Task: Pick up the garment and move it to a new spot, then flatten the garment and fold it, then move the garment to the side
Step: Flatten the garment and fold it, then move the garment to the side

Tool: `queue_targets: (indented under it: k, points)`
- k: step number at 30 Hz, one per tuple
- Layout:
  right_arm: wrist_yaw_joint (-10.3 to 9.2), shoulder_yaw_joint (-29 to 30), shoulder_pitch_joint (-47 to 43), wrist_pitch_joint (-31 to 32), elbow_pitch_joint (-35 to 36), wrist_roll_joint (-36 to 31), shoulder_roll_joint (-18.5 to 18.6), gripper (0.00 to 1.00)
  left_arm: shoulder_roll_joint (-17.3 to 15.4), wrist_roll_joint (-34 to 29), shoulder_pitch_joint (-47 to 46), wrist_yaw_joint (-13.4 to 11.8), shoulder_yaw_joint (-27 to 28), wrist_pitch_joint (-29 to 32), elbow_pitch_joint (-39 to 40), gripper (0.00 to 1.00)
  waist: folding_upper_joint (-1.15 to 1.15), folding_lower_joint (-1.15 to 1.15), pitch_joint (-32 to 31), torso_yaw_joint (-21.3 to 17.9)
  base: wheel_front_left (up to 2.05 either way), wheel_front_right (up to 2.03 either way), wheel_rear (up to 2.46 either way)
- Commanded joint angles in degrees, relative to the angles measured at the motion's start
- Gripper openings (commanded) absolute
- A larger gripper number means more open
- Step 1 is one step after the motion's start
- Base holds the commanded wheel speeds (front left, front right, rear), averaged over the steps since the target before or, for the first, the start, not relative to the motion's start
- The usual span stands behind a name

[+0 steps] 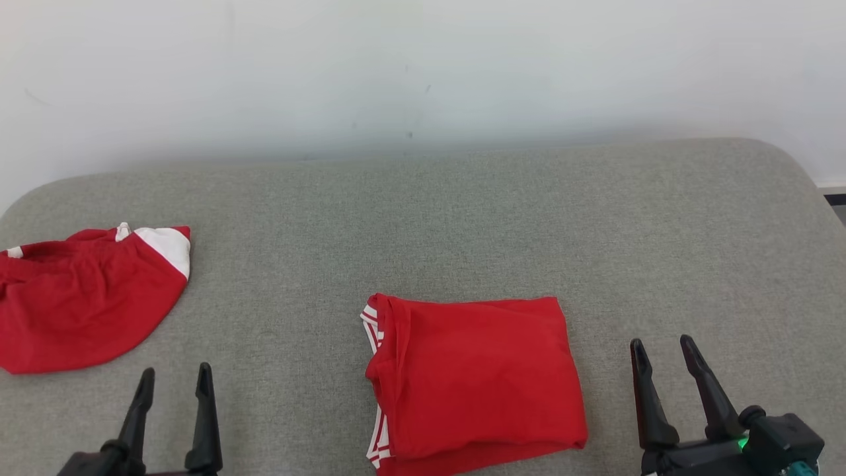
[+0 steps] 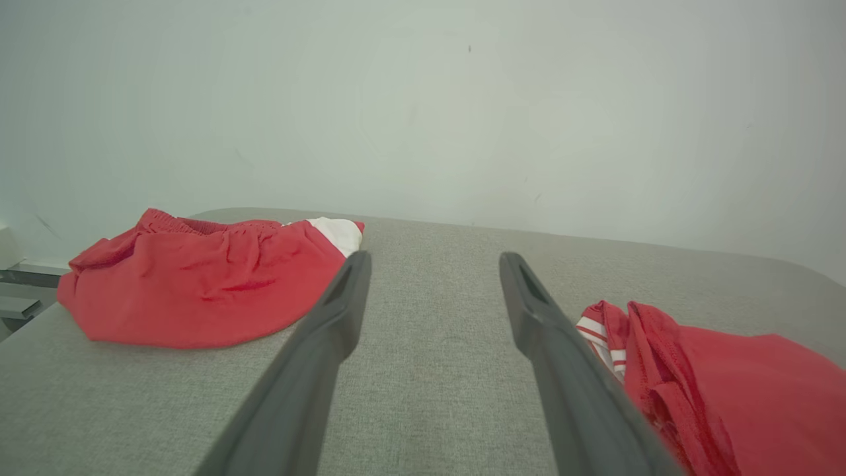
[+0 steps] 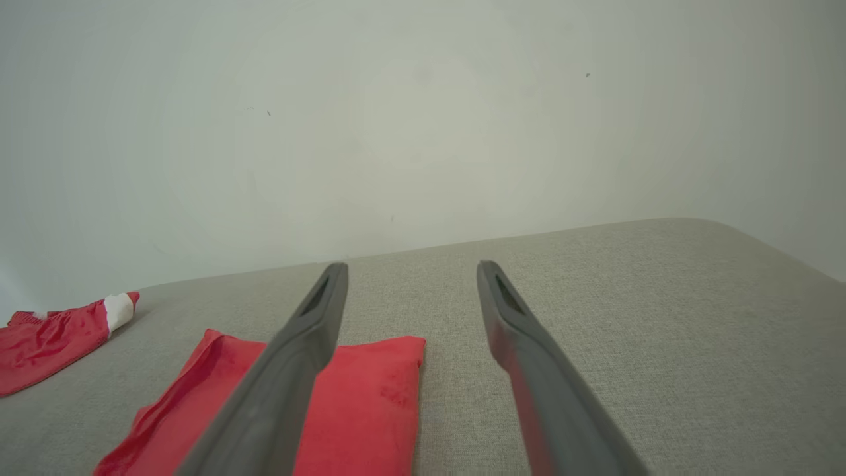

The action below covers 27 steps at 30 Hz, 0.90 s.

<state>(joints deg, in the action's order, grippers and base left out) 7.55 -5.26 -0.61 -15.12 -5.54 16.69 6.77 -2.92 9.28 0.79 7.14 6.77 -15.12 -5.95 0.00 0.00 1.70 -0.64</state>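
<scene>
Near the cushion's [image 1: 462, 211] front edge, about midway, lay the folded garment [image 1: 476, 377], red with white-striped trim on its left side. By the left edge sat a second cloth [image 1: 86, 297], red and white, rumpled, possibly shorts. The left gripper [image 1: 176, 369] and right gripper [image 1: 661, 340] hovered either side of the garment, jaws spread and empty.

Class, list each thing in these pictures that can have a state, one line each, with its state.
middle red garment: folded, lying flat, not held.
left red garment: crumpled, unfolded, lying loose.
left end effector: open, empty.
right end effector: open, empty.
</scene>
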Motion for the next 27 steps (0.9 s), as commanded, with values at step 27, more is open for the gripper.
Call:
queue_targets:
  k: [27]
  points:
    - [-0.15, 0.0, -2.9, 0.0, -2.8, -2.2, -0.2, 1.00, -0.8, -2.7, 4.5, 0.2, -1.0, 0.0, 0.7, 1.00, 0.00, 0.00, -1.3, 1.1, 0.00, 0.00, 0.00]
